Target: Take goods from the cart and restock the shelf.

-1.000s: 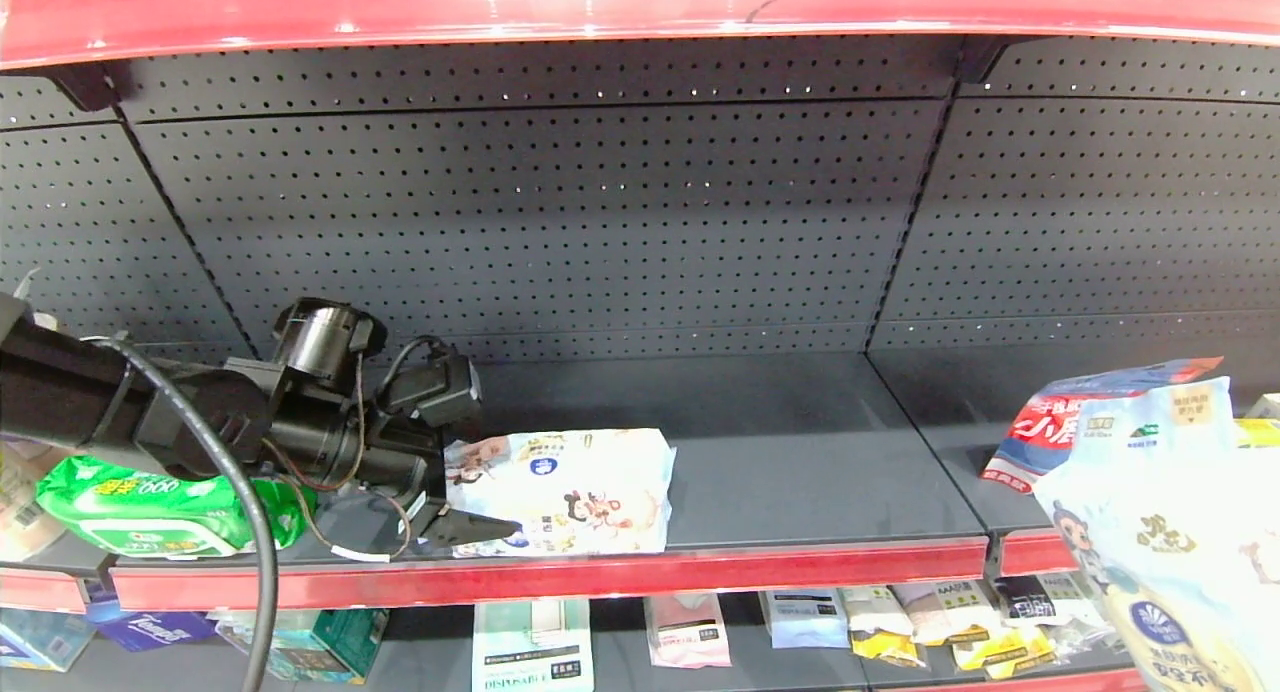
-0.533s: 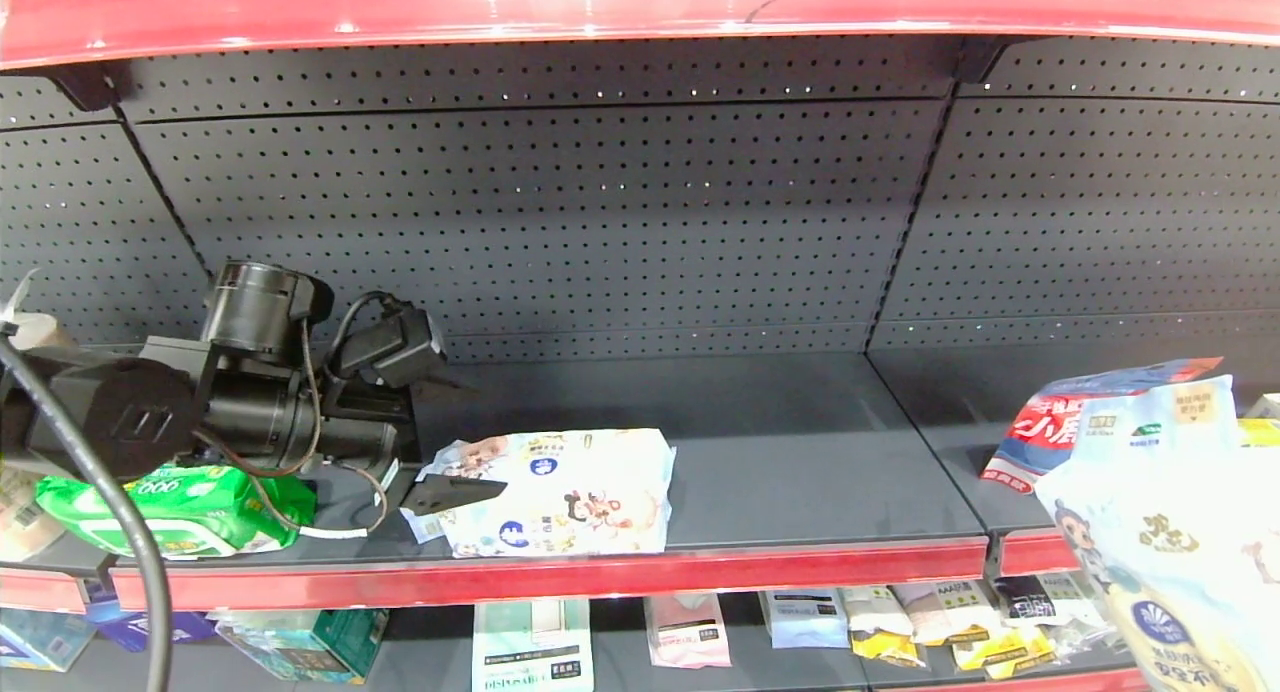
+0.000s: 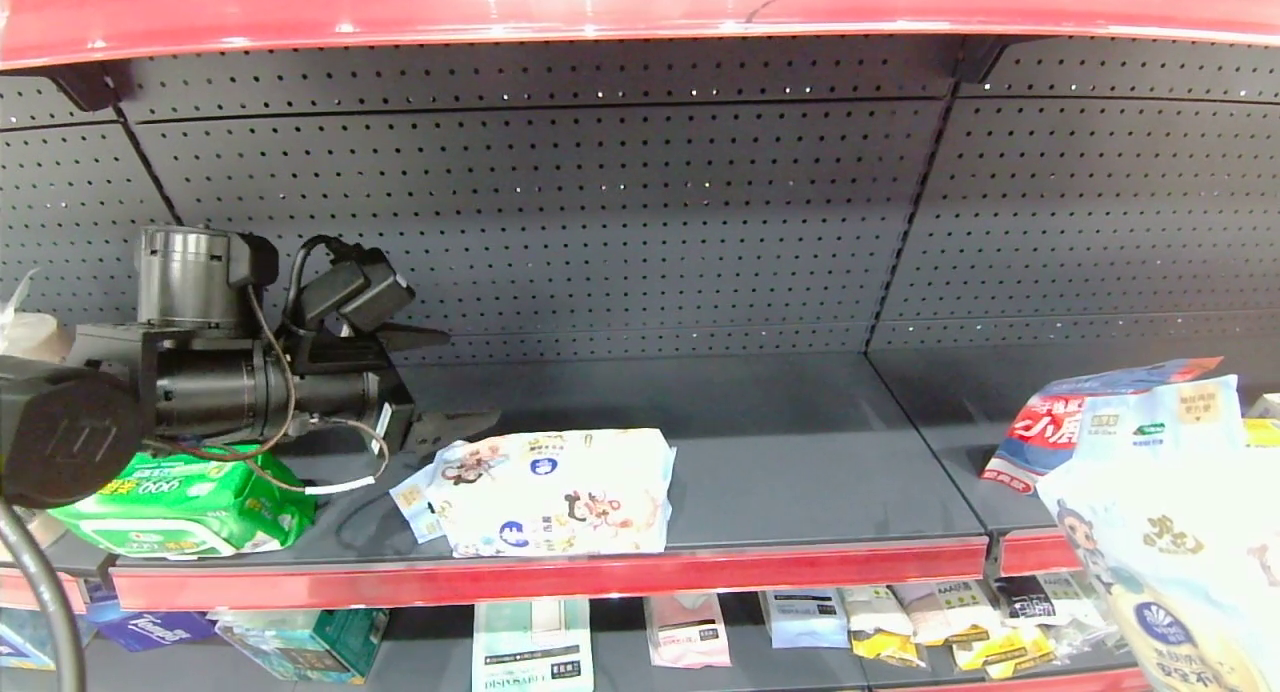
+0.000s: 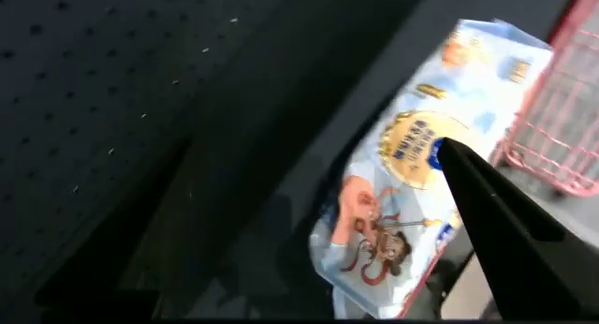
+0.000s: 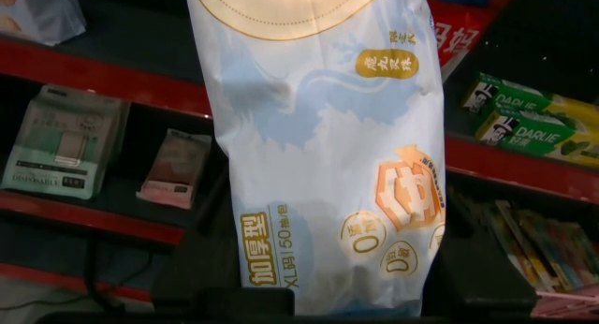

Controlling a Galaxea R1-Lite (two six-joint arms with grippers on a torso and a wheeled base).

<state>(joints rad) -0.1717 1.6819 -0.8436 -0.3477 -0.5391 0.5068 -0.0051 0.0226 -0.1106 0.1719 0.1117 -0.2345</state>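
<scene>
A white pack with cartoon print (image 3: 560, 492) lies flat on the dark shelf (image 3: 780, 442), near its red front edge. My left gripper (image 3: 472, 374) hovers just left of the pack and a little above it, open, with nothing between its fingers. In the left wrist view the same pack (image 4: 402, 193) lies beyond one dark finger (image 4: 496, 230). A large pale blue bag (image 3: 1170, 542) hangs at the lower right, in front of the shelf. The right wrist view shows this bag (image 5: 318, 146) upright, with my right gripper (image 5: 318, 310) shut on its lower end.
A green wipes pack (image 3: 180, 502) lies on the shelf under my left arm. A red and blue bag (image 3: 1060, 417) leans on the right shelf section. Small packets (image 3: 690, 627) line the lower shelf. Pink cart mesh (image 4: 562, 137) shows in the left wrist view.
My left gripper has pulled back to the left and risen, its lower finger coming off the cartoon pack, which stays on the shelf. The pale blue bag has hardly moved.
</scene>
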